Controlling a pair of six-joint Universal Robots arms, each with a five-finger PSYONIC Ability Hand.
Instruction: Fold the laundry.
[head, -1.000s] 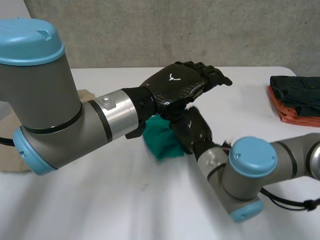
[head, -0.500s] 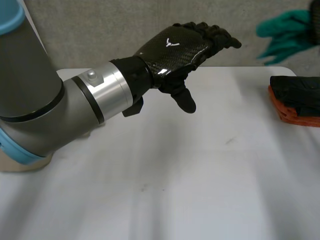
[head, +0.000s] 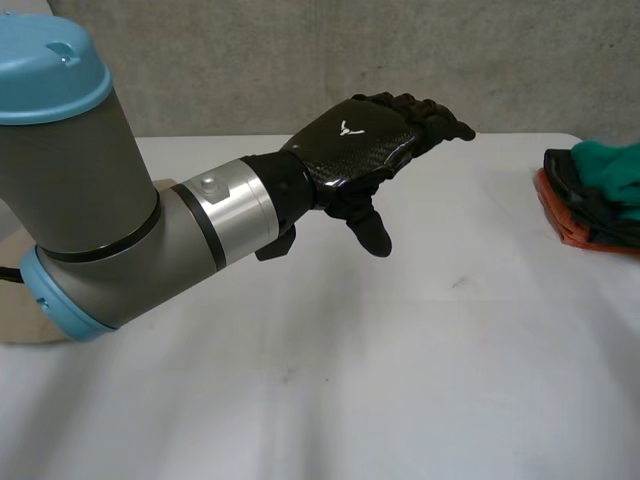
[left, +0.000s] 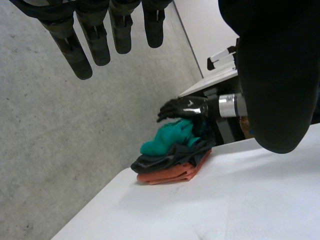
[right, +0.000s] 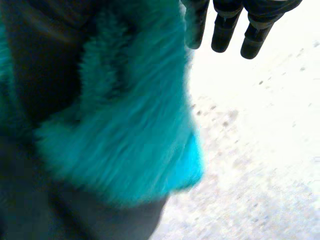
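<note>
Teal cloth (head: 612, 165), head view: bunched atop the stack (head: 570, 225) at the bench's (head: 400, 380) edge; my left hand (head: 360, 150) hovers relaxed, empty.
Left wrist view: my right hand (left: 182, 107) over it.
Right wrist view: fingers (right: 225, 30) straight, released.
Remaining: neatening, I judge.

A white table (head: 400, 380) stands before a grey wall (head: 300, 60).

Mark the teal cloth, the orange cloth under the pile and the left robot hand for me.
teal cloth (left: 170, 139): left wrist view, middle of its fluffy top.
orange cloth (left: 172, 173): left wrist view, its folded front edge.
left robot hand (head: 358, 150): head view, back of the palm.
</note>
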